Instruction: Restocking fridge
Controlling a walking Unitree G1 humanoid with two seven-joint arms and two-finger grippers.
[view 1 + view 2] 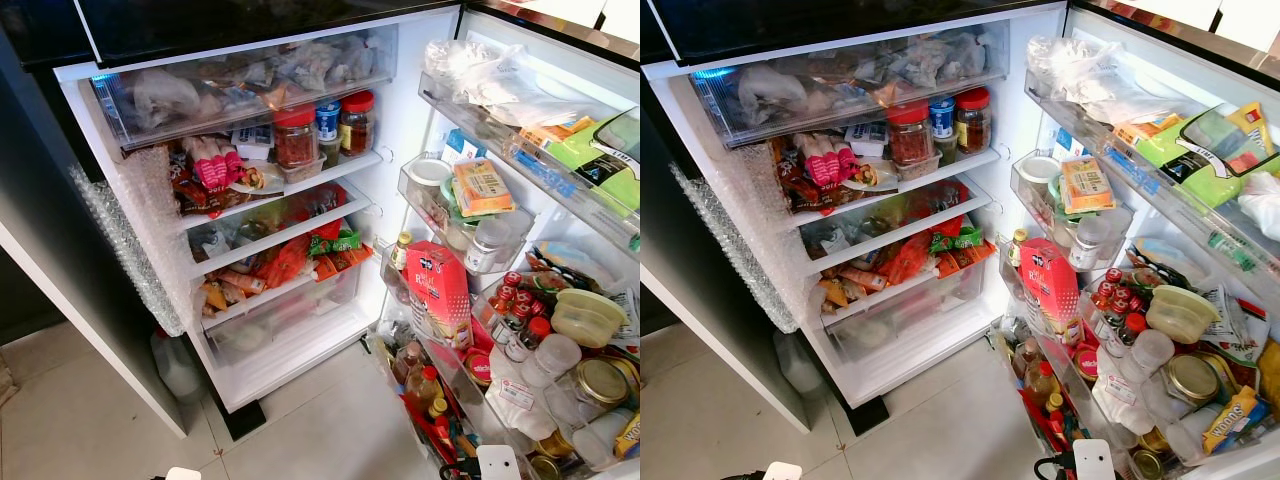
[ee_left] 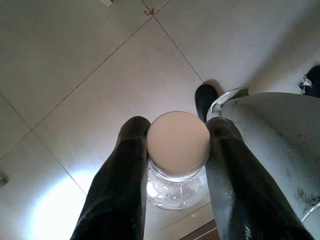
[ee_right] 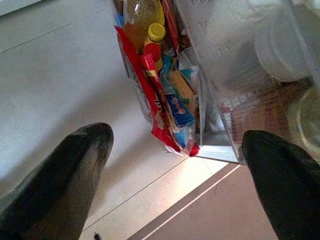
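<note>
Left gripper: I am seeing its two black fingers clamping a clear glass jar with a pale round screw lid, hanging low over the pale tiled floor.
Fridge body: the white fridge is standing open, its shelves crowded with red-lidded jars and bright packets.
Door racks: the clear racks are holding bottles, tubs and a red carton.
Right gripper: I am watching its fingers spread wide apart, gripping nothing, beside the door's lowest rack.

Clear white-lidded jar, apparently clamped
</note>
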